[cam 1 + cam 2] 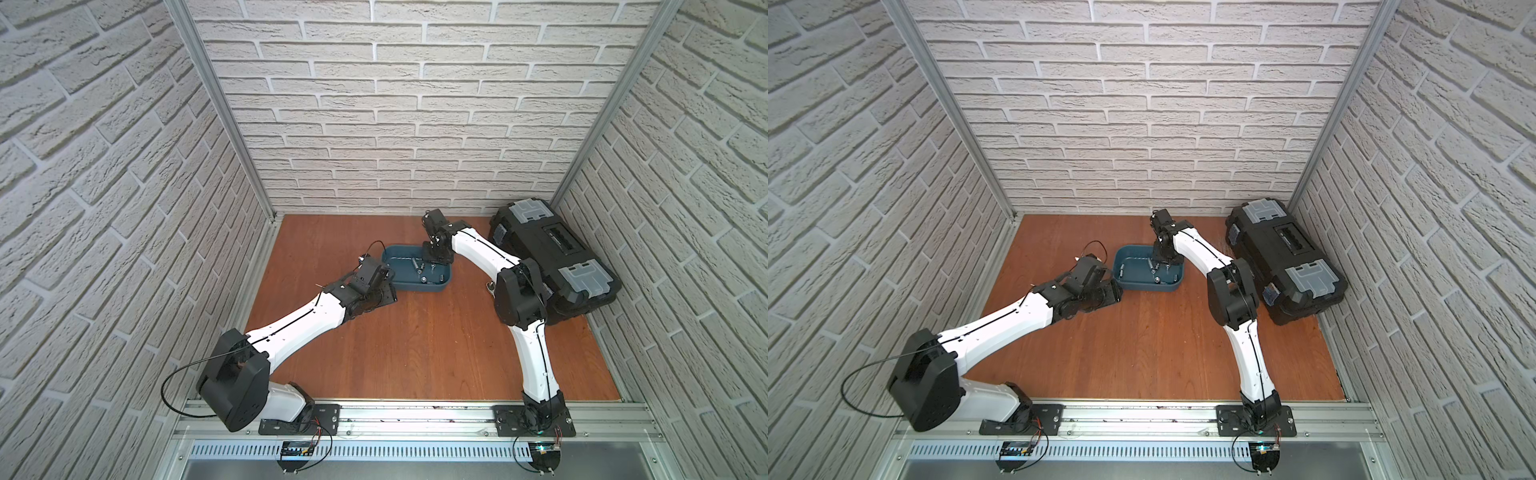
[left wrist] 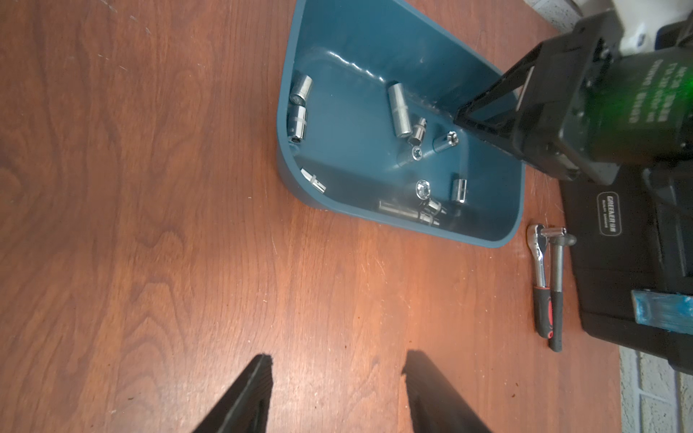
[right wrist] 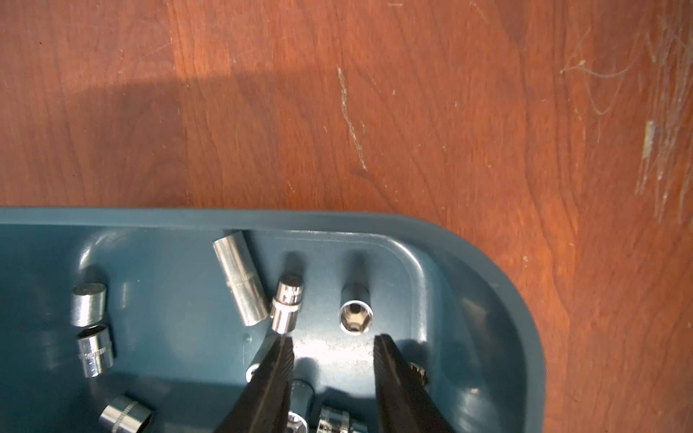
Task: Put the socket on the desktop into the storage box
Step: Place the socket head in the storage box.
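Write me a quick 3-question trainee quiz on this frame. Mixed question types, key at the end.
1. True or false: the right hand is over the blue box, open and empty.
2. Where do the two long-handled tools lie? A) in the box B) on the desk beside the black toolbox C) on the toolbox lid
3. Fill in: the left hand is open over bare desk and holds ___.
Key: 1 true; 2 B; 3 nothing.
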